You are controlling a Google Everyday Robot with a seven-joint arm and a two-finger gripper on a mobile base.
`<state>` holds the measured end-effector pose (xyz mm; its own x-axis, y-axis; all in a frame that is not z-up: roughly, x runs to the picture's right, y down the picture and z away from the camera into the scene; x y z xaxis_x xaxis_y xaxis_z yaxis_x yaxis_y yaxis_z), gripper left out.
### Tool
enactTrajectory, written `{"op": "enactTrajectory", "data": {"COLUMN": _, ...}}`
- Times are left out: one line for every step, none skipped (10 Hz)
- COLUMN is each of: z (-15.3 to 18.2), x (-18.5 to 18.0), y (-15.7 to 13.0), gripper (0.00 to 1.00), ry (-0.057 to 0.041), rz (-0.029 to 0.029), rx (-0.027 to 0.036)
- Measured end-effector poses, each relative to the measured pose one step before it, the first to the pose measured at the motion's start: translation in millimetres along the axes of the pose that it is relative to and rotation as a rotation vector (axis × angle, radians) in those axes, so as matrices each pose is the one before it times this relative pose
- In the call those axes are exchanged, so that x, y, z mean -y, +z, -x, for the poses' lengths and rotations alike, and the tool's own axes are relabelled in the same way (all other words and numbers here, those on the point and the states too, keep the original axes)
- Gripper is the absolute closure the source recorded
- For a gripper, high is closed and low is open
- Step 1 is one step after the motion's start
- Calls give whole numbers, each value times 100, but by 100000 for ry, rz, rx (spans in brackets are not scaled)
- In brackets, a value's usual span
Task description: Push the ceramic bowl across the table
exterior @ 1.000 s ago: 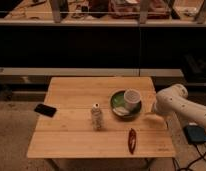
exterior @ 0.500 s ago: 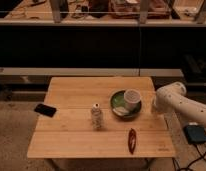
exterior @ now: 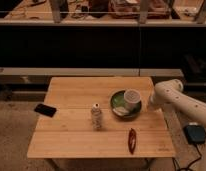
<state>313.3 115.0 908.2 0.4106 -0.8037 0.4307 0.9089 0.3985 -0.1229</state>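
Observation:
The ceramic bowl (exterior: 124,106) is a shallow dark-green dish with a paler inside on the right half of the light wooden table (exterior: 76,92). A white cylindrical cup (exterior: 131,96) stands in its right part, with pale bits beside it. My white arm (exterior: 168,95) reaches in from the right. The gripper (exterior: 150,104) is at table height just right of the bowl's rim, close to it or touching it; I cannot tell which.
A small pale bottle (exterior: 97,116) stands upright left of the bowl. A red chili-like object (exterior: 131,140) lies near the front edge. A black phone (exterior: 45,109) lies at the table's left edge. A dark box (exterior: 196,133) sits on the floor at right.
My arm has moved left, bringing the gripper closer to the bowl's right rim. The bowl, cup and other objects have stayed in place.

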Motion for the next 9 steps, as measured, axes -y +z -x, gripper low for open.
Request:
{"op": "enactTrajectory", "data": {"z": 222, "x": 615, "y": 280, "gripper": 100, "ry": 242, "rz": -2242, "rx": 1925}}
{"op": "enactTrajectory", "data": {"z": 283, "x": 817, "y": 244, "gripper": 100, "ry": -366, "rz": -2494, "rx": 2032}}
{"op": "enactTrajectory", "data": {"z": 327, "x": 771, "y": 152, "gripper": 100, "ry": -719, "rz": -2450, "rx": 2047}}
{"op": "enactTrajectory", "data": {"z": 385, "x": 643, "y": 55, "gripper": 100, "ry": -716, "rz": -2879, "rx": 2201}}
{"op": "enactTrajectory", "data": {"z": 152, "x": 502, "y": 2, "gripper": 100, "ry": -861, "rz": -1587, "rx": 1102}}
{"op": "enactTrajectory", "data": {"z": 182, "x": 594, "y": 102, "gripper": 100, "ry": -1205, "rz": -1468, "rx": 1209}}
{"op": "enactTrajectory", "data": {"z": 84, "x": 494, "y": 82, "gripper": 100, "ry": -1102, "rz": -972, "rx": 790}}
{"op": "enactTrajectory", "data": {"z": 173, "x": 689, "y": 325, "gripper": 100, "ry": -1537, "rz": -967, "rx": 1310}}
{"op": "enactTrajectory", "data": {"z": 67, "x": 511, "y": 234, "gripper": 100, "ry": -889, "rz": -588, "rx": 681}}
